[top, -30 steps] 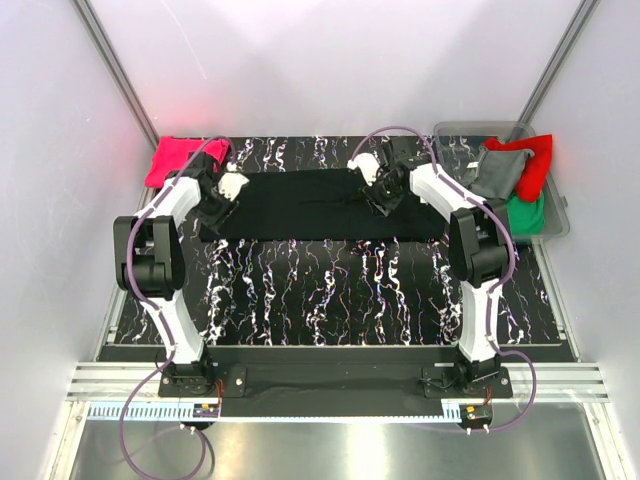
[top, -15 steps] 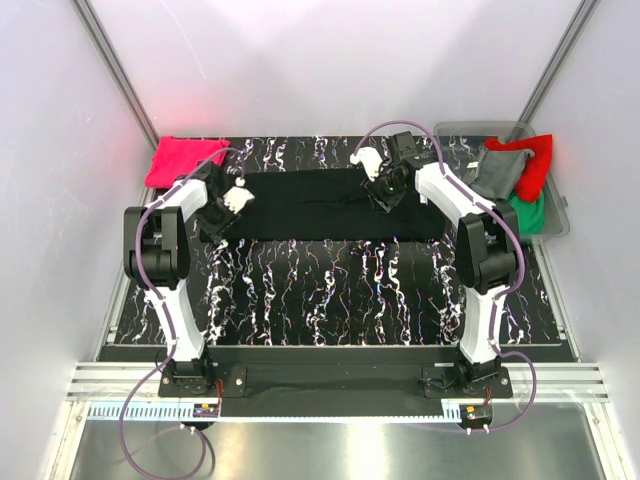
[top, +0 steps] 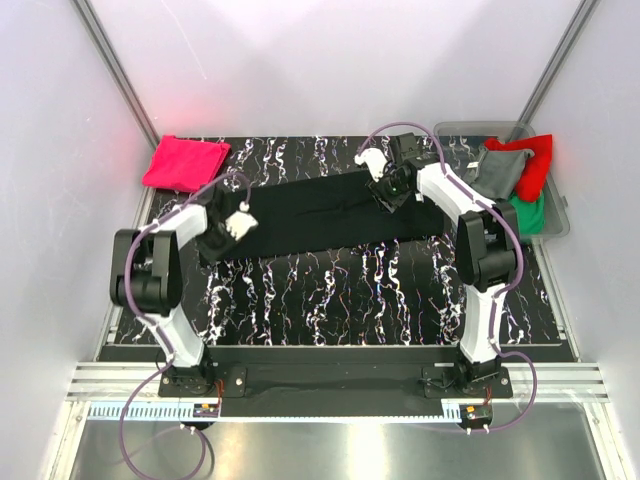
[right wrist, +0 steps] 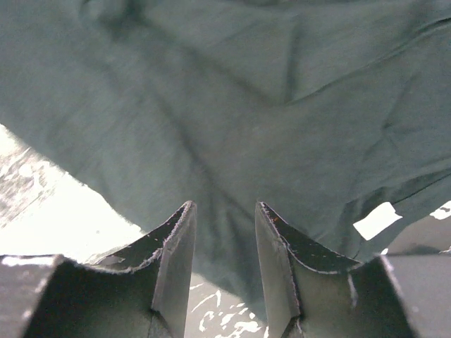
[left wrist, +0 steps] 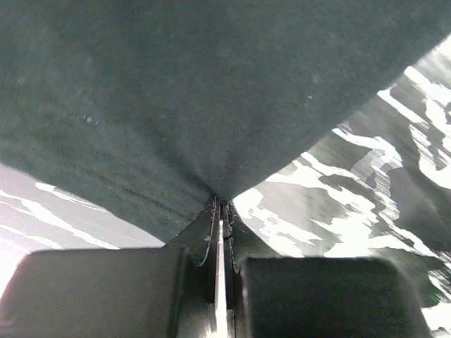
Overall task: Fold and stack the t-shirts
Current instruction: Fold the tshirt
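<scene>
The black t-shirt [top: 320,215] is lying as a long folded band across the far half of the table [top: 320,300], slanting from about 8 o'clock up toward 2 o'clock, and it is the piece I am working on. At 2 o'clock the clear bin [top: 465,133] is holding the grey tee [top: 497,172], the red tee [top: 535,165] and the green tee [top: 528,213], well apart from my reach line. The pink-red tee [top: 185,163] is sitting folded at the 10 o'clock corner. My left gripper [top: 238,222] is clamping the 8 o'clock end of the band: in the wrist view the jaws are pressed together with a pinch of dark cloth fanning out from between them. My right gripper [top: 385,188] is hovering over the 1 o'clock part of the band with its fingers [right wrist: 176,239] standing apart by a moderate gap and nothing between them, only wrinkled black fabric below. I am judging that the danger is in this lopsided hold: if I am pulling with the left side while the right side is gripping nothing, the band may be dragging askew and the fold opening. Closing the right fingers too shallowly could be catching one layer only, so the layers would be parting when lifted.
</scene>
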`<action>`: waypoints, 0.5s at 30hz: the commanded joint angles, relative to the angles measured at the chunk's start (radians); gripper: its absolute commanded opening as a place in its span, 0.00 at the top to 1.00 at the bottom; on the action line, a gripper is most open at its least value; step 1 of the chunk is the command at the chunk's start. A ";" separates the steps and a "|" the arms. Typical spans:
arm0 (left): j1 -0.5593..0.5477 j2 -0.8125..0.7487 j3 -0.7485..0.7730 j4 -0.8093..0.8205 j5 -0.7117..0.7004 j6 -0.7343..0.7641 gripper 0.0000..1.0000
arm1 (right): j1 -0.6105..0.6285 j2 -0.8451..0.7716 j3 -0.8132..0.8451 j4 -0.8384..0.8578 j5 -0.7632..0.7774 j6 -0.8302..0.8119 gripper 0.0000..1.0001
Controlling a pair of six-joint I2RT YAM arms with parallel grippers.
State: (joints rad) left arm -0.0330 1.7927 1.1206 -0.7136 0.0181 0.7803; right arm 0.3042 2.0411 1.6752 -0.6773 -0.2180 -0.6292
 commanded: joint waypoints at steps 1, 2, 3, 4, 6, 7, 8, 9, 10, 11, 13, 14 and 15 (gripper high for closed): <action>-0.025 -0.056 -0.119 -0.080 0.025 -0.024 1.00 | -0.011 0.046 0.075 0.031 0.002 0.014 0.54; -0.037 -0.078 -0.130 -0.080 0.023 -0.036 1.00 | -0.011 0.059 0.101 0.033 -0.015 0.016 0.54; -0.044 -0.084 -0.137 -0.081 0.023 -0.044 1.00 | -0.013 0.070 0.113 0.032 -0.020 0.016 0.54; -0.056 -0.088 -0.145 -0.080 0.025 -0.052 1.00 | -0.013 0.099 0.126 0.033 -0.027 0.017 0.54; -0.068 -0.087 -0.146 -0.080 0.025 -0.075 1.00 | -0.011 0.146 0.170 0.028 -0.038 0.020 0.53; -0.077 -0.085 -0.142 -0.080 0.025 -0.081 1.00 | -0.011 0.160 0.182 0.028 -0.038 0.019 0.53; -0.082 -0.075 -0.139 -0.080 0.026 -0.093 1.00 | -0.011 0.172 0.207 0.025 -0.035 0.016 0.53; -0.085 -0.072 -0.137 -0.080 0.029 -0.098 1.00 | -0.011 0.185 0.218 0.025 -0.034 0.011 0.53; -0.091 -0.067 -0.136 -0.078 0.032 -0.102 1.00 | -0.011 0.201 0.227 0.025 -0.035 0.008 0.53; -0.093 -0.059 -0.136 -0.076 0.036 -0.108 1.00 | -0.013 0.208 0.250 0.027 -0.038 0.006 0.52; -0.097 -0.046 -0.140 -0.072 0.034 -0.115 1.00 | -0.016 0.231 0.296 0.031 -0.047 0.014 0.50; -0.097 -0.043 -0.142 -0.070 0.034 -0.116 1.00 | -0.017 0.240 0.313 0.032 -0.049 0.023 0.49; -0.099 -0.039 -0.143 -0.067 0.036 -0.119 1.00 | -0.016 0.249 0.333 0.033 -0.050 0.026 0.48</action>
State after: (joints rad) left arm -0.1192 1.7050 1.0073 -0.7643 -0.0105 0.7002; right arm 0.2924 2.2875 1.9144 -0.6697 -0.2314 -0.6212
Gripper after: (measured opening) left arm 0.012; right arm 0.508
